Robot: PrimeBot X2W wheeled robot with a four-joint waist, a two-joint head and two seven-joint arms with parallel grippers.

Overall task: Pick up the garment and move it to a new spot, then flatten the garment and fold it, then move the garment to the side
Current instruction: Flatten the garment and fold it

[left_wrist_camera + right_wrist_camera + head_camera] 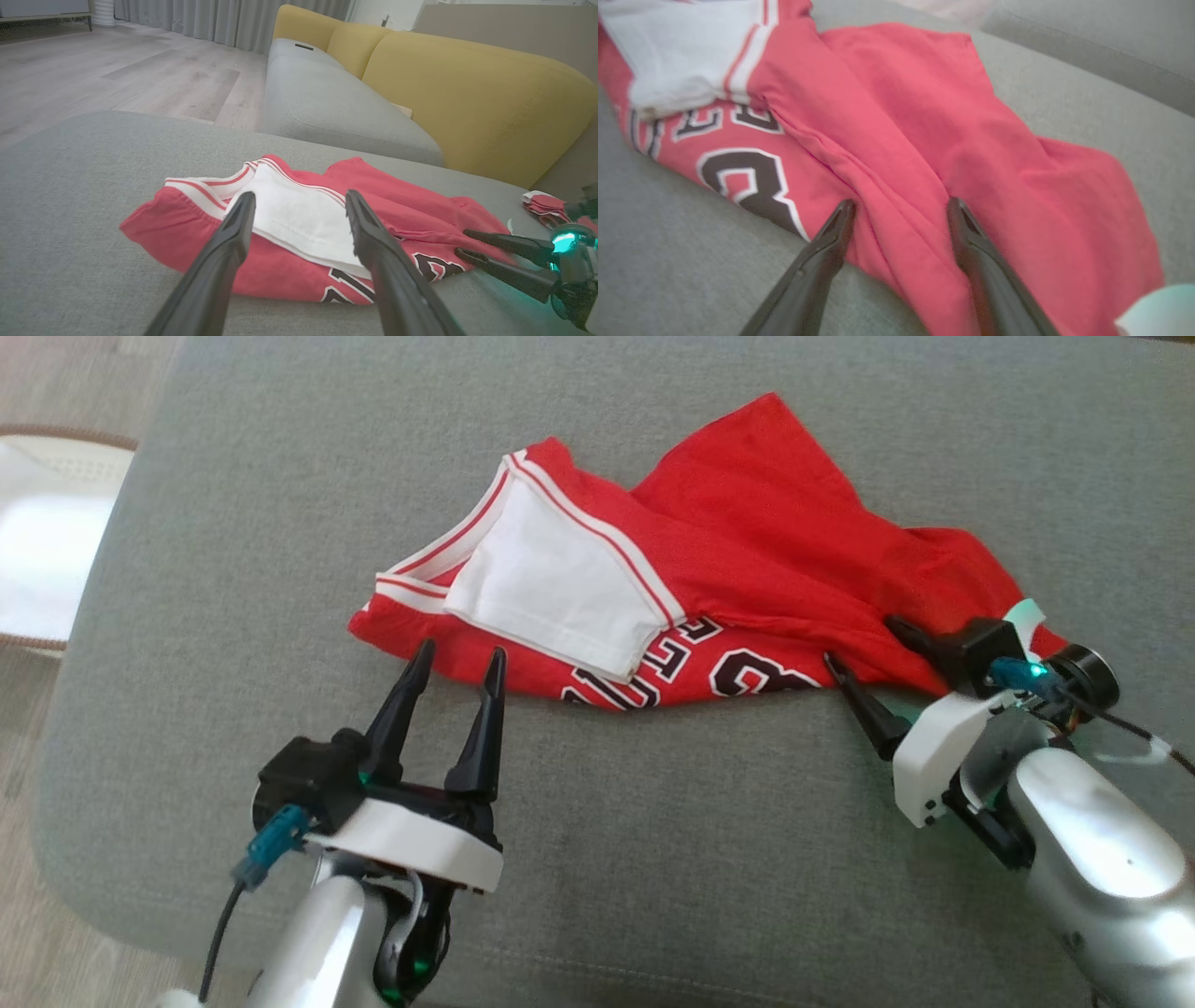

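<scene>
1. The red jersey (747,551) lies crumpled on the grey cushion (653,821).
2. The left hand (462,651), fingers spread and empty, is at its near left edge.
3. The right hand (861,639), fingers spread, is over a fold at its right end.

Red jersey (747,551) crumpled on grey cushion (653,821), white lining exposed.

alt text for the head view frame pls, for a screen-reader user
A crumpled red jersey with white trim and black lettering lies on a grey cushion. The left gripper is open just short of the jersey's near left edge, and the right gripper is open at its right end, one finger overlapping the cloth.
</scene>
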